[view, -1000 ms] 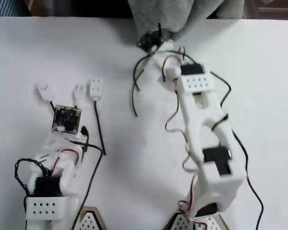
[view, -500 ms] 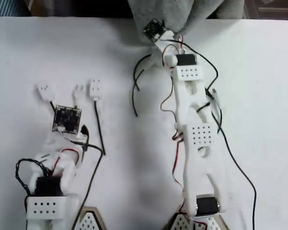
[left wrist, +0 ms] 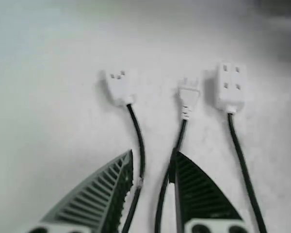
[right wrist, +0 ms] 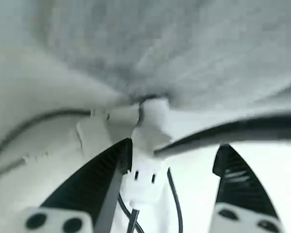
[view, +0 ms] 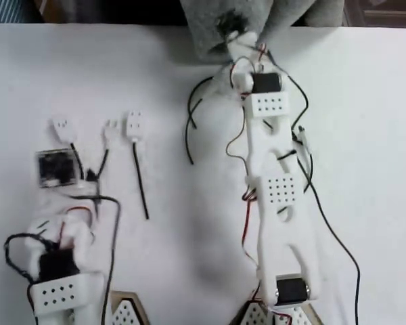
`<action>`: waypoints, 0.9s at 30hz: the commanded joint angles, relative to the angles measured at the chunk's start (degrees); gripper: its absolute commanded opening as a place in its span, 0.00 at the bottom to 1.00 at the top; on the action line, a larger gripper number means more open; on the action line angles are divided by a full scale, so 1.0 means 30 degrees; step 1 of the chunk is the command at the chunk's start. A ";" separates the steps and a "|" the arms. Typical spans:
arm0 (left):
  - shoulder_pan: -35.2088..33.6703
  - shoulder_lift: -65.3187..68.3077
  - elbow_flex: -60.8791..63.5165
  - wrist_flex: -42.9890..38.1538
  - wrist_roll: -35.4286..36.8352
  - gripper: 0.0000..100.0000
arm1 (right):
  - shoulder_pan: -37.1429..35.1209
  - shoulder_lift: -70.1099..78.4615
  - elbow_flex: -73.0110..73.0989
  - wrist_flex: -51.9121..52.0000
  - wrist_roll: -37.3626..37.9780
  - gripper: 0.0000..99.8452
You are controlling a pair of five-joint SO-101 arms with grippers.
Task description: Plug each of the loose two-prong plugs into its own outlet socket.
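Your left gripper point(left wrist: 153, 191), at the left of the high view, has its jaws spread, and two black cords point(left wrist: 138, 141) run between them. Beyond it the two-prong plug point(left wrist: 188, 93) lies between the smaller socket point(left wrist: 117, 83) and the larger socket point(left wrist: 230, 86). Your right gripper point(right wrist: 177, 145), at top centre by the grey cloth point(view: 203, 27), is spread too, with a third socket point(right wrist: 144, 182) between its jaws.

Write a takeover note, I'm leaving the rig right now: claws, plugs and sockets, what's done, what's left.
Left claw: open over two black cords, gripping nothing.
Right claw: open by the grey cloth, a slotted white connector between its jaws, not gripped.
Two-prong plug lies loose between the small socket and the double socket.
Done: no plug seen seated.
Left: seat every plug in its own socket.
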 commanded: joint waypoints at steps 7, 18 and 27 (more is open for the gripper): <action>-0.3062 -0.0073 -0.0440 -0.1319 0.2579 0.14 | -0.5436 -0.4615 -0.0733 0.2769 -0.6095 0.27; -0.3443 -0.0073 -0.0440 -0.1319 0.2608 0.14 | -0.8366 -0.4059 0.0733 0.2681 -1.7289 0.27; -0.3443 -0.0073 -0.0440 -0.1319 0.2608 0.14 | -0.9949 -0.0689 0.1319 0.1187 -1.5238 0.27</action>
